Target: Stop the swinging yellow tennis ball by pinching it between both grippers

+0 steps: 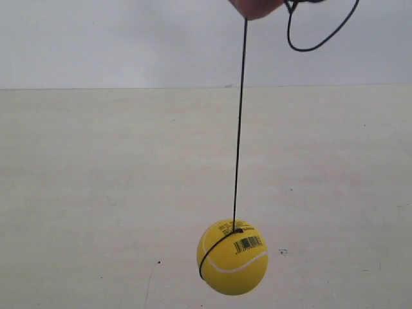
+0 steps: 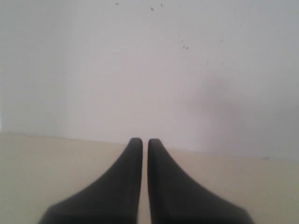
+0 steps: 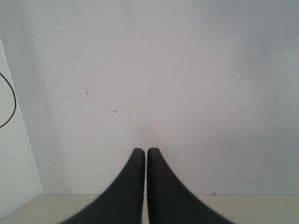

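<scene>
The yellow tennis ball (image 1: 232,257), with a white seam and a black barcode, hangs low over the table on a thin black string (image 1: 239,122). A hand (image 1: 256,8) at the top edge of the exterior view holds the string. Neither arm shows in the exterior view. My left gripper (image 2: 140,141) is shut, its two black fingers nearly touching, with nothing between them; it faces a white wall. My right gripper (image 3: 142,151) is likewise shut and empty. The ball appears in neither wrist view.
A pale beige table (image 1: 96,193) runs back to a white wall (image 1: 129,38). Spare black string loops (image 1: 322,35) beside the hand. In the right wrist view a curve of black cord (image 3: 10,100) lies against a white panel at one side.
</scene>
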You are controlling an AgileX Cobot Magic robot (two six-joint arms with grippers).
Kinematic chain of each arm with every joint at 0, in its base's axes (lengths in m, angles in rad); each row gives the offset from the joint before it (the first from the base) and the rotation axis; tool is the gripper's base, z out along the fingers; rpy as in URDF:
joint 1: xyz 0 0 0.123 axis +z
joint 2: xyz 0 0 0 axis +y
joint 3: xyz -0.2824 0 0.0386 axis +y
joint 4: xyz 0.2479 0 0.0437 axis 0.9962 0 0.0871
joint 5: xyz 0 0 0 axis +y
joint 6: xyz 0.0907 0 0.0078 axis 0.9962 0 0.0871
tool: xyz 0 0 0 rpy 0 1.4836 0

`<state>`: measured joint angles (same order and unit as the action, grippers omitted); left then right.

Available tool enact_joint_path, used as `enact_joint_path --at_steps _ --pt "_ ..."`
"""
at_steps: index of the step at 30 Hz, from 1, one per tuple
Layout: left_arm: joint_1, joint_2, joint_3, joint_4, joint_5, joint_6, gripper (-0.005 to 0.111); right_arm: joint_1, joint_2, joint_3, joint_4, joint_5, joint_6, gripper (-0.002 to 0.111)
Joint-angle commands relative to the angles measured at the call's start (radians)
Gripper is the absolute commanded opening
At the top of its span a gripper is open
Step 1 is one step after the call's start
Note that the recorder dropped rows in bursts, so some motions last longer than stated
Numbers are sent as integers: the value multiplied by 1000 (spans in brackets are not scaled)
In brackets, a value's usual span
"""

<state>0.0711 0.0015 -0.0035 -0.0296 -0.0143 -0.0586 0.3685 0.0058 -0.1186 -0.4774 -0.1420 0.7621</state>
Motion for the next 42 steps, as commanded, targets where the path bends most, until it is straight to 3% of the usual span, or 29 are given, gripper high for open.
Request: enact_joint_path --at_steps 1,9,42 --pt "3 -2 3 -4 157 118 5 1 -6 2 -1 -6 -2 0" --pt "3 -2 3 -7 312 167 5 1 -6 2 -1 -6 -2 0" --pt "3 -2 3 -7 310 167 5 1 -6 2 -1 -4 -4 0"
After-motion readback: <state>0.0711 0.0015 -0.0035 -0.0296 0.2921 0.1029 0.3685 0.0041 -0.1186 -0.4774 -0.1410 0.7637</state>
